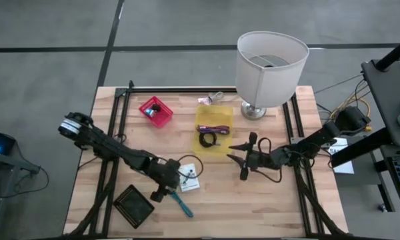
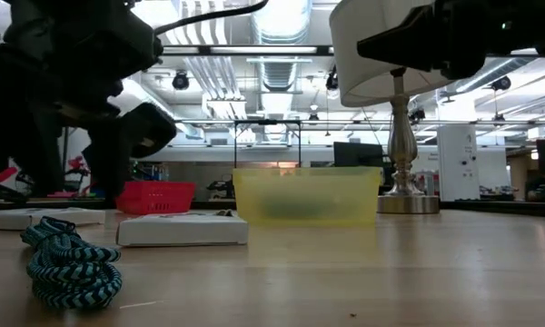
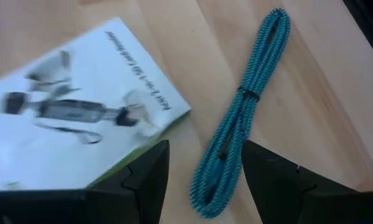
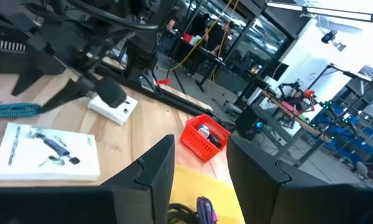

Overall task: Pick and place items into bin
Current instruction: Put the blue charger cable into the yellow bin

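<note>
A teal braided cable bundle [image 3: 239, 118] lies flat on the wooden table near its front edge; it also shows in the high view [image 1: 184, 205] and the low view [image 2: 68, 266]. My left gripper [image 3: 205, 180] is open just above it, with one finger on either side of the bundle's near end. A white printed box [image 3: 68, 121] lies beside the cable. The yellow bin [image 1: 215, 127] at mid table holds a purple item and a coiled black cable. My right gripper [image 1: 235, 155] is open and empty, right of the bin, above the table.
A white-shaded lamp [image 1: 270, 63] stands at the far right. A red basket [image 1: 155, 111] sits left of the bin. A thin black cable ring [image 1: 187, 164] and a dark square item [image 1: 133, 204] lie near my left gripper. Bare wood lies at front right.
</note>
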{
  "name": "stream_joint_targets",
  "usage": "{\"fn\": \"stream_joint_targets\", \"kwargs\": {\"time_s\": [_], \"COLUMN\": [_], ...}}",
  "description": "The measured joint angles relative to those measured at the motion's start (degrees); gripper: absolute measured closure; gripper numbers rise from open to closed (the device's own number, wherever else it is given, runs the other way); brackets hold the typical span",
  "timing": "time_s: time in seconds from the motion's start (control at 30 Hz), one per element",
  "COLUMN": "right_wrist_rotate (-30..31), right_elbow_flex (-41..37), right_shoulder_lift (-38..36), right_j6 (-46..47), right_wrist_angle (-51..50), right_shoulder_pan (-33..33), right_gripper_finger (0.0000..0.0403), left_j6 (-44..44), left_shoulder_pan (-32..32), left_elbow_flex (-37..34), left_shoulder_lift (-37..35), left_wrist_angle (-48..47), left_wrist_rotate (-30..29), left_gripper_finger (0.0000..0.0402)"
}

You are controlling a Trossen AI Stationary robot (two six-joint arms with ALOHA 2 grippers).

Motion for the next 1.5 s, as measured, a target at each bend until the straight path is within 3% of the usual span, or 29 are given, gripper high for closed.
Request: {"fn": "stream_joint_targets", "kwargs": {"time_s": [0.27, 0.5, 0.7, 0.87, 0.97, 1.1, 1.2, 1.43, 1.5], "right_wrist_rotate": [0.00, 0.00, -0.01, -0.02, -0.02, -0.02, -0.02, -0.07, -0.07], "right_elbow_flex": [-1.05, -1.25, -1.25, -1.27, -1.27, -1.27, -1.27, -1.09, -1.07], "right_shoulder_lift": [0.02, 0.00, 0.00, 0.00, 0.00, 0.00, 0.00, 0.00, 0.00], "right_j6": [-0.89, -1.06, -1.12, -1.28, -1.46, -1.48, -1.46, -0.33, -0.17], "right_wrist_angle": [0.10, 0.07, 0.09, 0.09, 0.09, 0.11, 0.15, 0.17, 0.19], "right_shoulder_pan": [-0.46, -0.60, -0.60, -0.60, -0.60, -0.60, -0.60, -0.60, -0.60], "right_gripper_finger": [0.0275, 0.0273, 0.0277, 0.0280, 0.0278, 0.0280, 0.0284, 0.0293, 0.0296], "left_j6": [-3.17, -3.52, -3.49, -3.34, -3.30, 0.74, 6.45, 24.82, 29.27], "left_shoulder_pan": [-1.03, -1.03, -0.99, -1.02, -1.03, -1.01, -0.40, 4.68, 7.03], "left_elbow_flex": [1.79, 1.86, 1.83, 1.75, 1.82, 2.18, 2.23, 2.23, 2.21], "left_shoulder_lift": [5.99, 7.03, 7.01, 7.05, 6.15, 2.56, -1.18, -9.13, -9.79], "left_wrist_angle": [0.13, 0.25, -0.09, -0.61, -1.08, -0.78, -0.84, 0.84, 4.29], "left_wrist_rotate": [2.10, 2.21, 2.63, 8.01, 11.47, 11.44, 5.93, -18.67, -23.03], "left_gripper_finger": [0.0217, 0.0224, 0.0294, 0.0375, 0.0380, 0.0378, 0.0378, 0.0378, 0.0378]}}
